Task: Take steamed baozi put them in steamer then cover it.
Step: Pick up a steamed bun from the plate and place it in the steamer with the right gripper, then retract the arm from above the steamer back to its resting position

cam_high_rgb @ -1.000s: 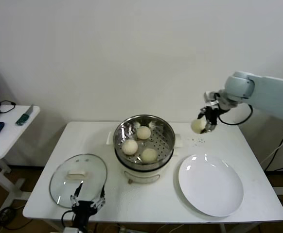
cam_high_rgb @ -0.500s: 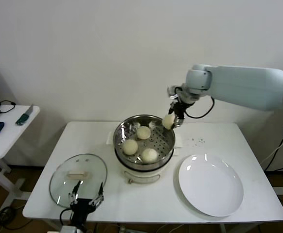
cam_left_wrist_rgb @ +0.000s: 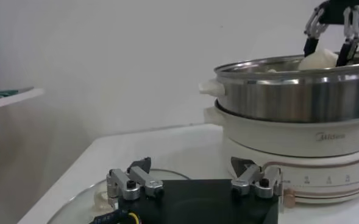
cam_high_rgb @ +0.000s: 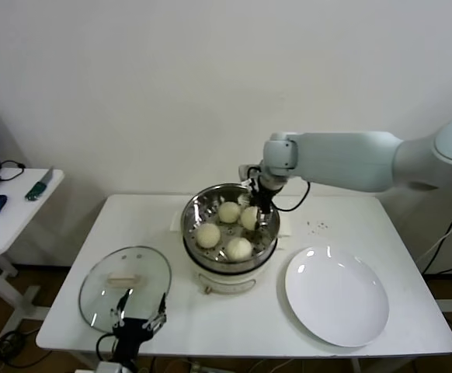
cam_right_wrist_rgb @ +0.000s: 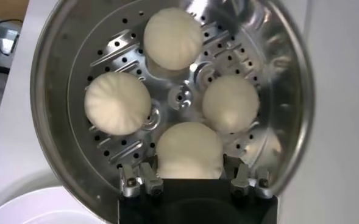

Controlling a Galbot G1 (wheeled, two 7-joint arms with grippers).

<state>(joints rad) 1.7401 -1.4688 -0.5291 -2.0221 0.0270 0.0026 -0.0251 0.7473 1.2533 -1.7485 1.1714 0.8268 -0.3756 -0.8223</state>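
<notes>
The steamer (cam_high_rgb: 189,227) stands mid-table with three baozi (cam_high_rgb: 207,235) lying on its perforated tray (cam_right_wrist_rgb: 180,96). My right gripper (cam_high_rgb: 251,216) is down inside the pot at its right side, shut on a fourth baozi (cam_right_wrist_rgb: 188,151) that sits low over the tray. From the left wrist, that bun (cam_left_wrist_rgb: 318,59) shows just above the steamer's rim (cam_left_wrist_rgb: 289,66). The glass cover (cam_high_rgb: 125,287) lies flat on the table, front left. My left gripper (cam_high_rgb: 139,320) hangs open at the cover's near edge, holding nothing.
An empty white plate (cam_high_rgb: 336,295) lies to the right of the steamer. A small side table (cam_high_rgb: 12,210) with a mouse and a tool stands at far left. The wall runs close behind the table.
My right arm carried the baozi leftward from above the table's right side, over the steamer's rim and down into the pot. The left gripper hardly moved.
</notes>
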